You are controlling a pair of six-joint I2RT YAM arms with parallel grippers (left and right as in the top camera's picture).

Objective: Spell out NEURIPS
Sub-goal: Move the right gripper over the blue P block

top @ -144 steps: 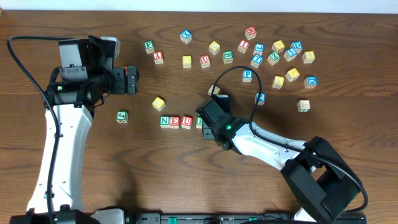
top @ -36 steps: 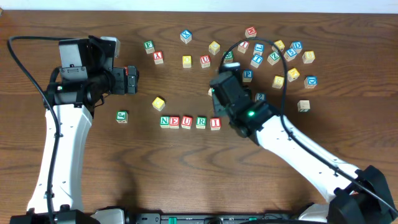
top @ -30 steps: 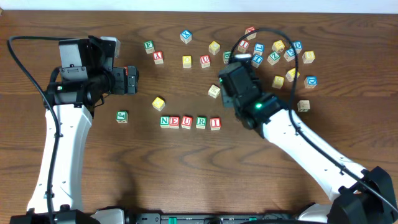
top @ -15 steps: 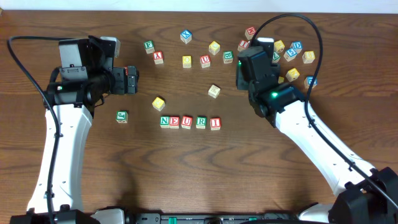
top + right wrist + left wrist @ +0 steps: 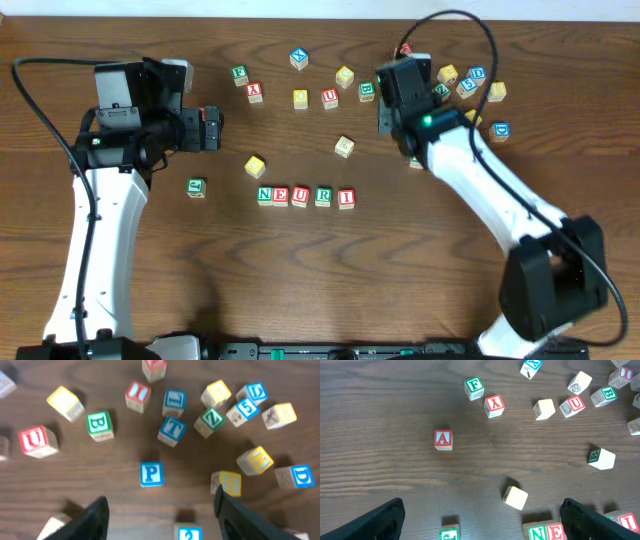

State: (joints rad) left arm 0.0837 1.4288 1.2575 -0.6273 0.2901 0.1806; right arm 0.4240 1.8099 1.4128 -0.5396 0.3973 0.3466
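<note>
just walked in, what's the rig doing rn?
It's spelling NEURIPS with letter cubes. The N-E-U-R-I row is lined up mid-table. The right gripper hangs open and empty over the loose cubes at the far right. The blue P cube lies just ahead of its fingers and is probably the next pick. The left gripper is open off to the left, holding nothing.

Matt wooden cubes (image 5: 151, 473), grained wood table (image 5: 300, 280)
</note>
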